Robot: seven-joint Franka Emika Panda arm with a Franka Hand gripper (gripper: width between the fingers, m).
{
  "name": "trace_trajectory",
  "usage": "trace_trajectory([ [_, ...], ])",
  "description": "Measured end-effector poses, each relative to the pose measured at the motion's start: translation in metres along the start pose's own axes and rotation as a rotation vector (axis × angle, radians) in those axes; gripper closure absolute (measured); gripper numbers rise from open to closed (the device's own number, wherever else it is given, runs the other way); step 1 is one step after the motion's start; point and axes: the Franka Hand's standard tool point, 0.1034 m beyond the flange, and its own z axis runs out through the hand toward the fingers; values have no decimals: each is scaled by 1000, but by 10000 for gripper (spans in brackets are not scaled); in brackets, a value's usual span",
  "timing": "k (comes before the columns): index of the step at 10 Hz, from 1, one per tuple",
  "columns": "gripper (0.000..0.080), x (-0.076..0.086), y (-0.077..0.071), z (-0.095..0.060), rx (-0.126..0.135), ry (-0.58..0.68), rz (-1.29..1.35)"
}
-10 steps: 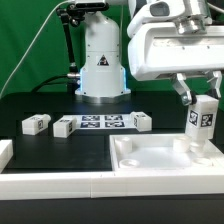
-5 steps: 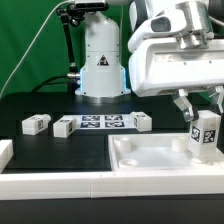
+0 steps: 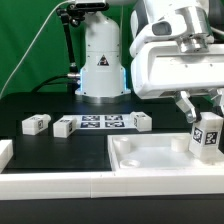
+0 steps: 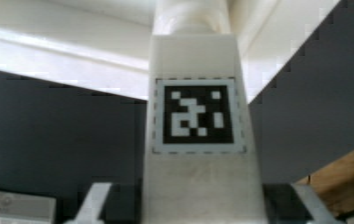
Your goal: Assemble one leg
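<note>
leg (image 3: 208, 133) pinched by fingers (image 3: 187, 105); at tray (image 3: 125, 150) corner | loose blocks (image 3: 36, 124) flank marker board (image 3: 103, 122)

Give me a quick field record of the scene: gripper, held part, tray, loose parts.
gripper: shut on the leg
leg: slightly tilted, tag facing the exterior camera, at the tray's near corner on the exterior view's right
leg-tray contact: cannot tell
tray: flat on the black table
loose tagged blocks: three, on the table by the marker board
</note>
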Motion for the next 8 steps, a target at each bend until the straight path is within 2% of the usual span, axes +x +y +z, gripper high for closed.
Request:
trace_trajectory([
  [1,433,-1,0,1,3,-14,0],
  [2,433,-1,0,1,4,-15,0],
  [4,182,-2,0,1,4,-15,0],
  [8,151,-1,0,0,4,-18,1],
])
